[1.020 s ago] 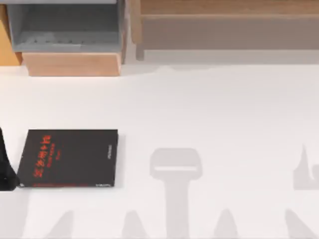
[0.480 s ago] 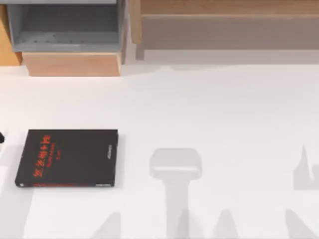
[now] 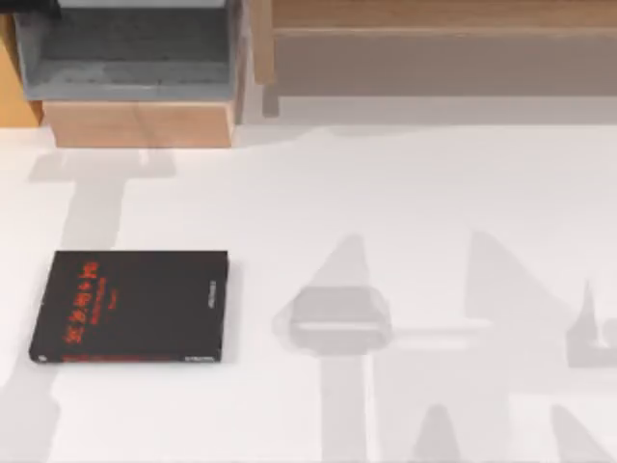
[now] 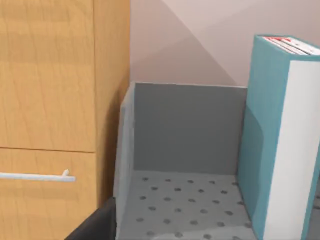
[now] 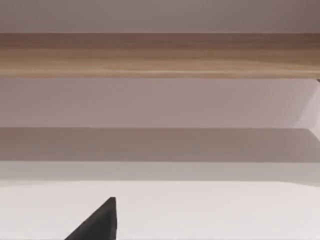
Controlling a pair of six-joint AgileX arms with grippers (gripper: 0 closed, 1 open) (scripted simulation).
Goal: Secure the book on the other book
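The book [image 4: 270, 140], teal-blue with white page edges, stands upright against one side of a grey bin [image 4: 185, 130] with a dotted floor. A dark part of my left gripper [image 4: 95, 227] shows low at the bin's near edge, apart from the book. In the top view my left arm [image 3: 29, 5] is a dark patch over the bin's far-left corner. The other book [image 3: 130, 306], black with red lettering, lies flat on the white table at the left. A dark tip of my right gripper [image 5: 97, 222] hangs over bare table, facing the wooden shelf.
The grey bin [image 3: 125, 58] sits at the back left on a wooden base [image 3: 140, 123]. A wooden cabinet with a drawer handle [image 4: 35, 176] stands beside it. A long wooden shelf [image 3: 434, 48] runs along the back right. Arm shadows fall across the table's middle.
My left arm left its place beside the black book's left edge and now sits up at the grey bin in the back-left corner. The black book has not moved.
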